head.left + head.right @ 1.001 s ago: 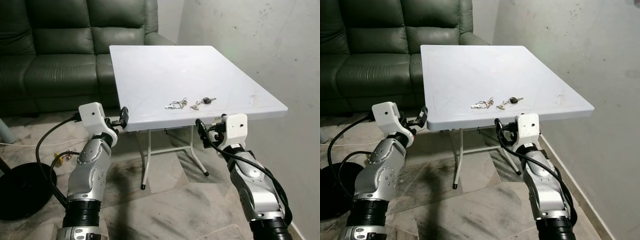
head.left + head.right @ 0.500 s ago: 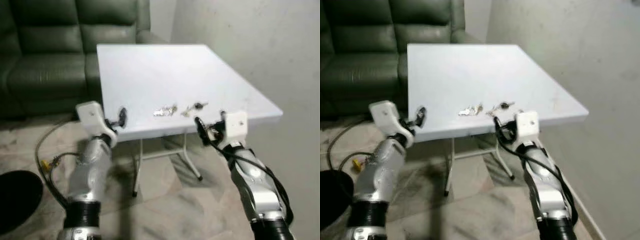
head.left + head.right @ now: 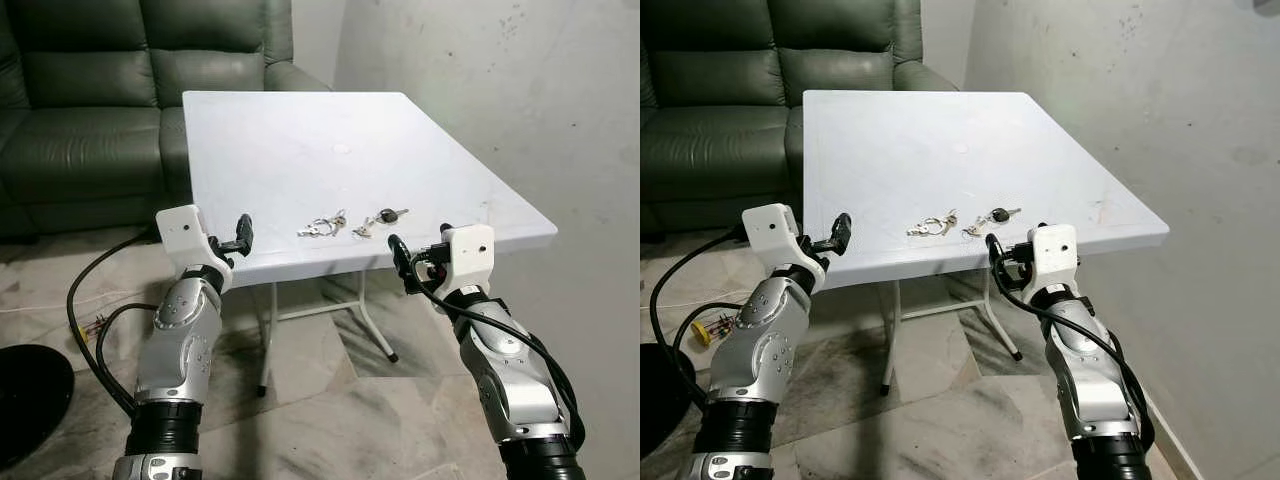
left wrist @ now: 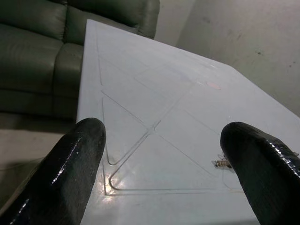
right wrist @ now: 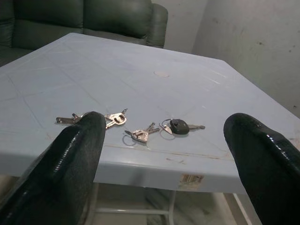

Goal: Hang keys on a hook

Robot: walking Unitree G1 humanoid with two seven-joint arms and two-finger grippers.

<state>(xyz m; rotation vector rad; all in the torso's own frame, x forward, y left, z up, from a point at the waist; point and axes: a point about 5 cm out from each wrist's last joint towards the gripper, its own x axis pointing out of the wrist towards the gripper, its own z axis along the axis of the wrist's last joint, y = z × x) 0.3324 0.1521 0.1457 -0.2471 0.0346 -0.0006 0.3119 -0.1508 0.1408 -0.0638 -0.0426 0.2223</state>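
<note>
Right wrist view: keys (image 5: 140, 130) lie on table (image 3: 300, 130) near its front edge, dead ahead between spread fingers (image 5: 70, 154), strung crosswise. Right gripper (image 3: 400, 265) nearer; left gripper (image 3: 243, 235) also spread, off to the side.

A white folding desk (image 3: 300, 130) is standing on thin white legs (image 3: 264, 330) against a grey plaster wall (image 3: 500, 90), its moulded top showing faint diagonal grooves and a small round mark near the middle. Behind it, a dark green leather sofa (image 3: 90, 110) is sitting close to the desk's far edge. The floor (image 3: 330, 420) is showing grey marbled tiles with dark streaks. On the tiles off to the left, a round black base (image 3: 30, 390) is lying, and a thin pale cable is running across the floor nearby.
</note>
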